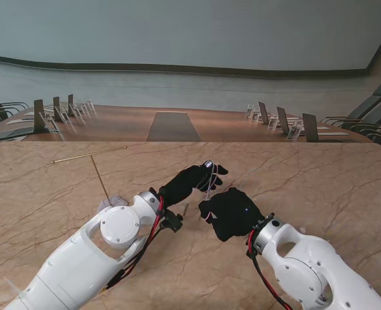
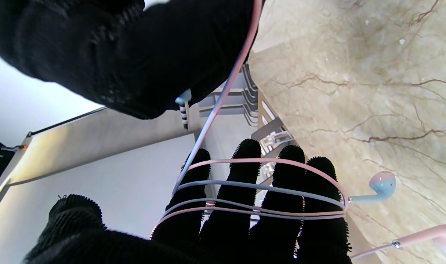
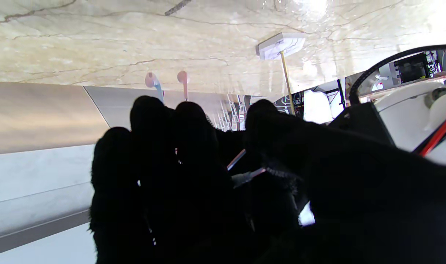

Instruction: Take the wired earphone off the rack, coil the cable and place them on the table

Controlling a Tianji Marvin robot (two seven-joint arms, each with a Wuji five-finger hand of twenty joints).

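Pink-blue cable (image 2: pixel 259 183) loops across my left hand (image 1: pixel 192 181) fingers | right hand (image 1: pixel 231 213), just beside, pinches plug end | buds (image 2: pixel 382 183) dangle tableward.

Your left hand (image 1: pixel 194 179) reaches toward the table's middle, four fingers (image 2: pixel 245 205) straight and side by side. Your right hand (image 1: pixel 232 213) sits just beside it, fingers curled closed.

This looks like a conference room. Beyond the left hand (image 1: pixel 194 181), past the marble-patterned bench (image 1: pixel 319 174), a long wooden meeting table (image 1: pixel 171 123) runs away with acrylic nameplate stands (image 1: pixel 287 126) and dark chairs (image 1: pixel 365 116) down both sides, under a plain pale wall (image 1: pixel 190 32).
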